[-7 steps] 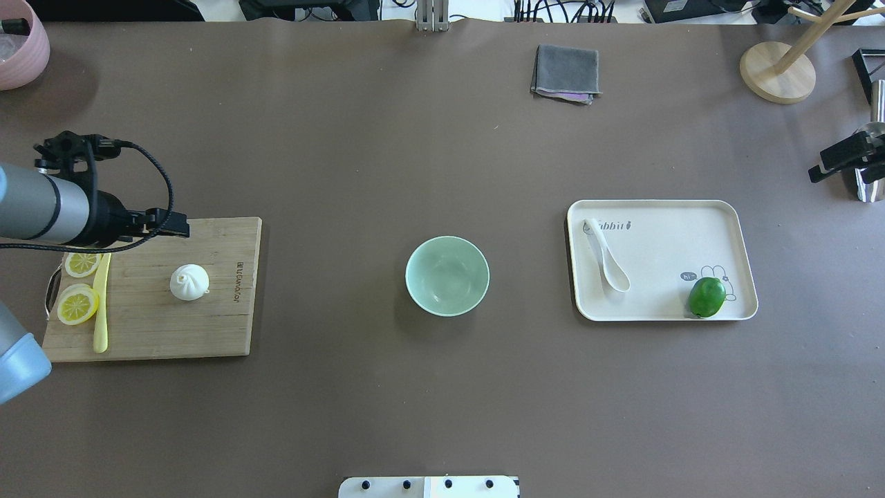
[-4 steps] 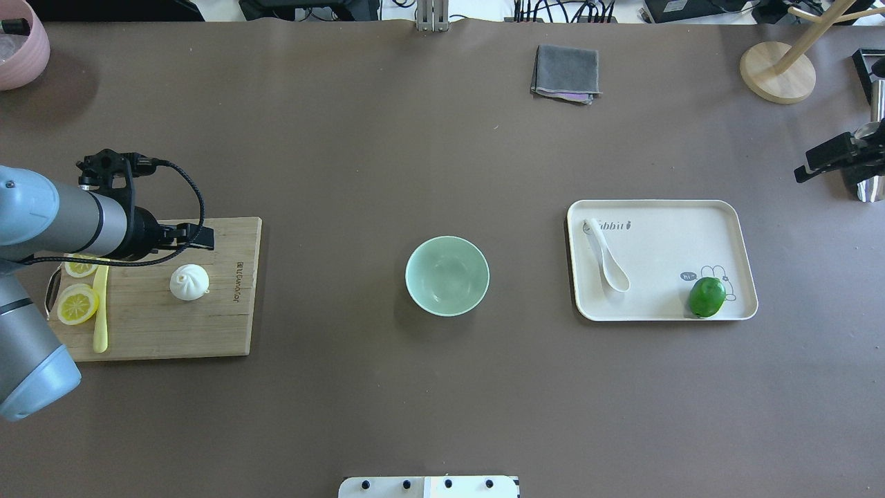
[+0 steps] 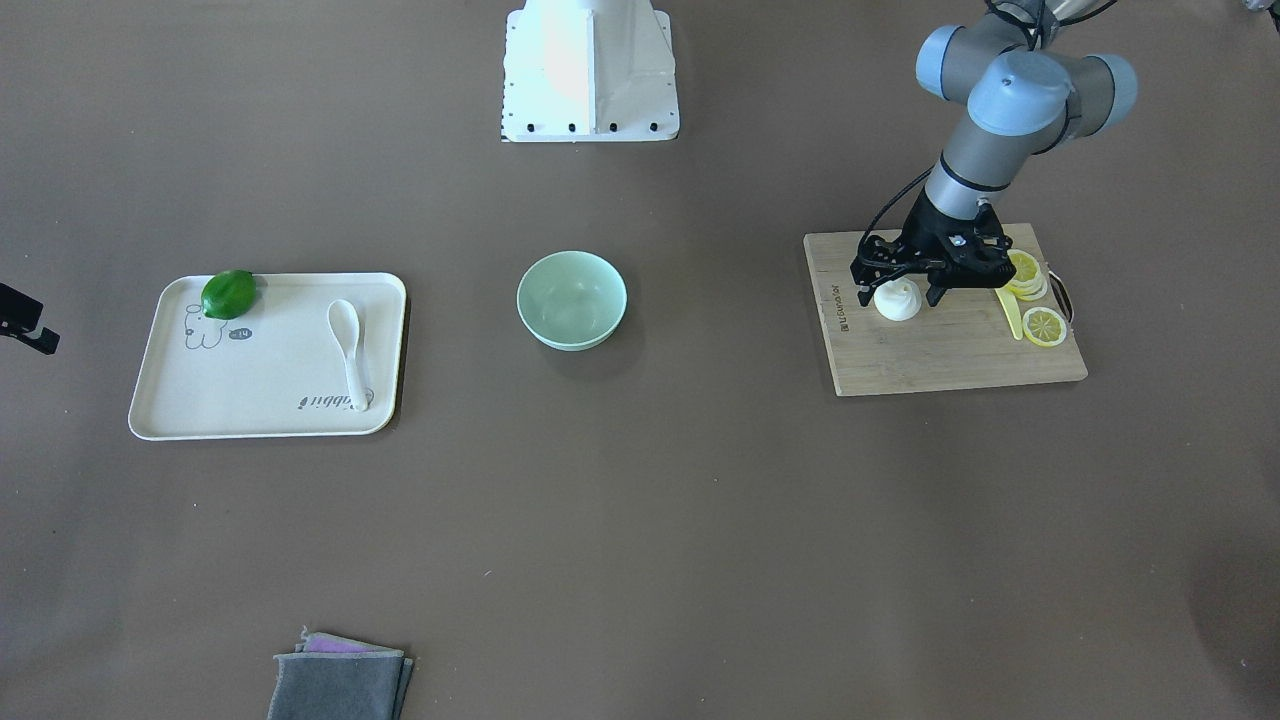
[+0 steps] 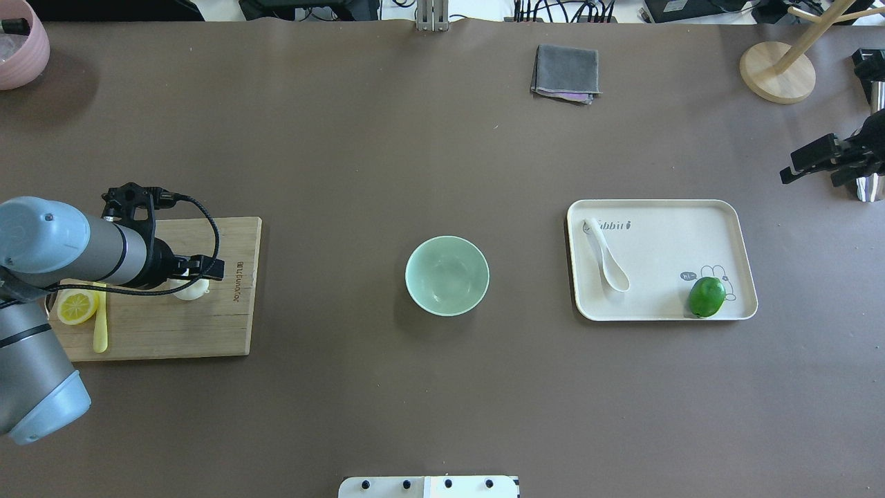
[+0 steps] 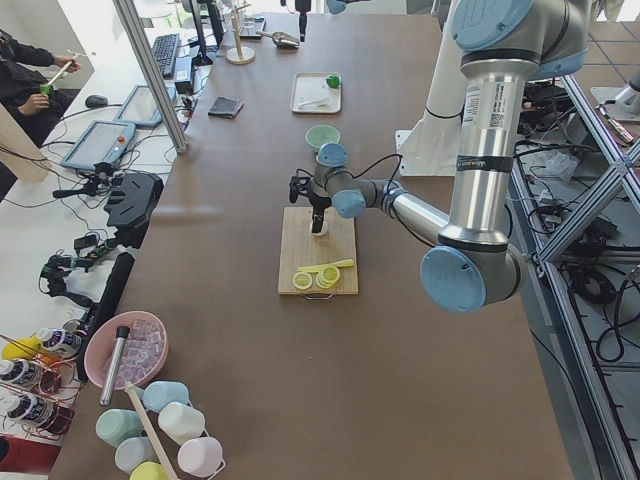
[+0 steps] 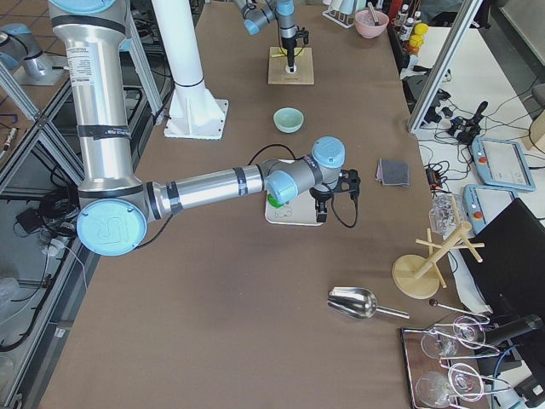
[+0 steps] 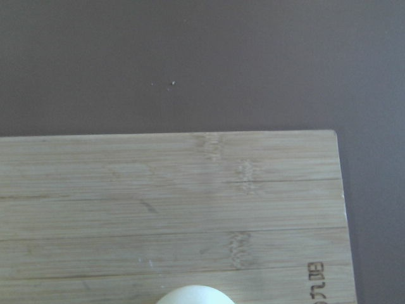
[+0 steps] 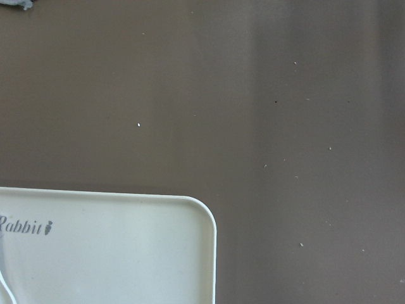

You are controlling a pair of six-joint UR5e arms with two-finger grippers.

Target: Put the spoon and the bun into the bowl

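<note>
Bamboo cutting board [image 4: 173, 325] at the 9 o'clock end of a brown counter [image 4: 442, 138], seen from overhead. On it sits the bun [image 3: 897, 301], small, white and pleated. The left fingers [image 3: 862, 283] hang over it, spread apart, one on the 3 o'clock side of the bun and one on the 9 o'clock side, neither visibly pressing it. From the wrist camera only the bun's rounded top shows at the bottom edge, so the fingertips cannot be seen there.

A pale green bowl [image 4: 446, 275] stands empty at the counter's centre. At 3 o'clock from it lies a cream tray [image 4: 691, 235] carrying the white spoon [image 4: 607, 256] along its 9 o'clock side and a green lime [image 4: 706, 297] at its 5 o'clock corner. The right fingers [image 4: 809, 157] hover off the tray's 2 o'clock corner, near the counter's edge; they are spread apart.

The step in hand appears to be grasping the bun. To do it well, the fingers should probably drop until they flank the bun's widest part, not its peak, then squeeze lightly, since it looks soft and may deform or slip. Lemon slices [image 4: 77, 306] and a yellow knife [image 4: 101, 332] lie toward 9 o'clock of the bun, so the finger on that side needs to stay clear of them. A straight lift, a carry toward 3 o'clock, and a low release inside the bowl should keep it from bouncing out.
</note>
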